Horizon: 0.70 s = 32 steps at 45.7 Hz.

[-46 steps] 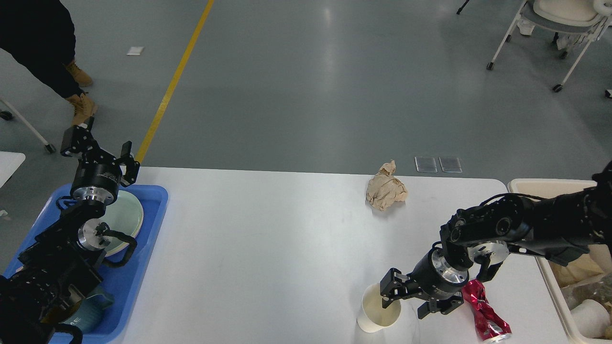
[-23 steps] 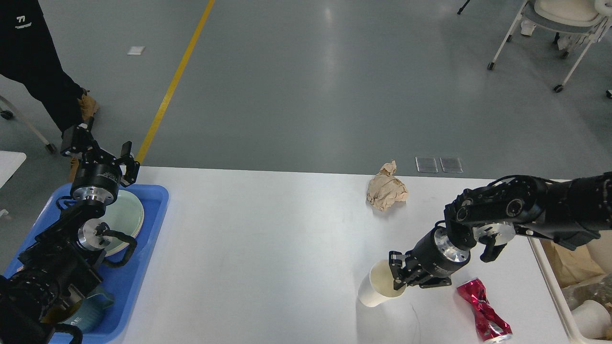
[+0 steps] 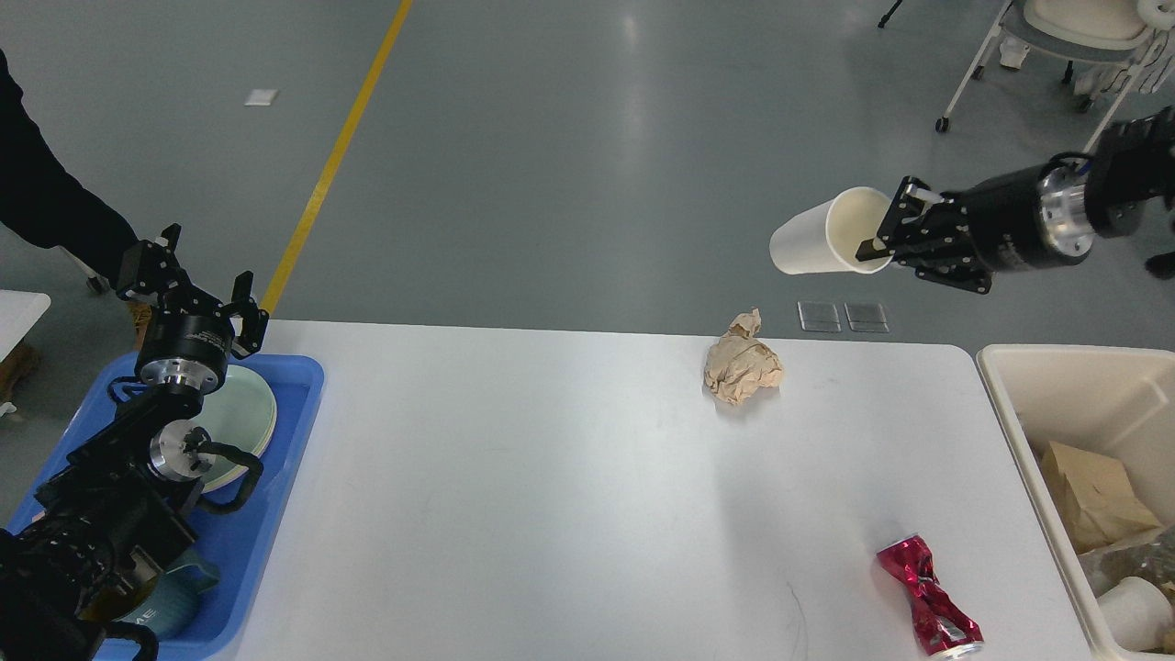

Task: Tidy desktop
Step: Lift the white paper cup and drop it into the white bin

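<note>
Your right fingers (image 3: 883,240) are clamped on the rim of a white paper cup (image 3: 822,244) — one finger inside the mouth, the other outside — and the right gripper (image 3: 895,243) holds it tipped on its side, mouth toward the gripper, high in the view with grey floor behind it, above the far right corner of the counter (image 3: 551,496). Your left fingers (image 3: 240,292) stand apart with nothing between them; the left gripper (image 3: 188,280) hangs above the far end of a blue tray (image 3: 292,404) that sits just beside the counter's left edge. In that tray you can see a stack of pale green plates (image 3: 246,418) partly hidden by your left arm, and a dark blue-grey cup (image 3: 174,610) near the bottom. The counter itself — white, with rounded corners — fills the lower middle of the view, between the tray and a cream bin (image 3: 1019,404) on the right. Two things lie on it: a crumpled ball of brown paper (image 3: 740,365) near the far edge, and a crushed red can (image 3: 927,597) on its side near the front right, close to the bin. The two are well apart. Inside the bin you can make out brown paper (image 3: 1092,496) and a white cup (image 3: 1134,610).
</note>
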Each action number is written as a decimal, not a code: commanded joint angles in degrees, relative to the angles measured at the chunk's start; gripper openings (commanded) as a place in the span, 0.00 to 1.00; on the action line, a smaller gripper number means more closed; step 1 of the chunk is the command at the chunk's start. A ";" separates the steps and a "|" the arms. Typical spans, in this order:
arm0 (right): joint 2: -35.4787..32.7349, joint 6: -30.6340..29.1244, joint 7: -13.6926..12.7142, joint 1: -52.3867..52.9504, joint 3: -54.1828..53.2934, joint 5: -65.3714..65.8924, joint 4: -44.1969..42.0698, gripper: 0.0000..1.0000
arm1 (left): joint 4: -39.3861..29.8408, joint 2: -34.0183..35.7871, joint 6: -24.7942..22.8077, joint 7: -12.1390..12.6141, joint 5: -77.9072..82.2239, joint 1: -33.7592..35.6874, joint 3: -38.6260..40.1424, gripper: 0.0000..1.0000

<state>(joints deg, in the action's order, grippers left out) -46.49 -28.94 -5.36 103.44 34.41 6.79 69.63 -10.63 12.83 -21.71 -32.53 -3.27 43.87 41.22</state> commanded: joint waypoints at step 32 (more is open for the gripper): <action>-1.51 16.10 0.08 -43.12 -2.16 -5.21 -37.45 0.00 | 0.00 0.00 0.00 0.01 0.02 -0.02 0.00 0.96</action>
<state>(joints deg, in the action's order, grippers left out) -50.73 -15.70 -5.31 67.77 31.93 1.63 35.60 -10.63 12.83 -21.71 -32.53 -3.27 43.85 41.22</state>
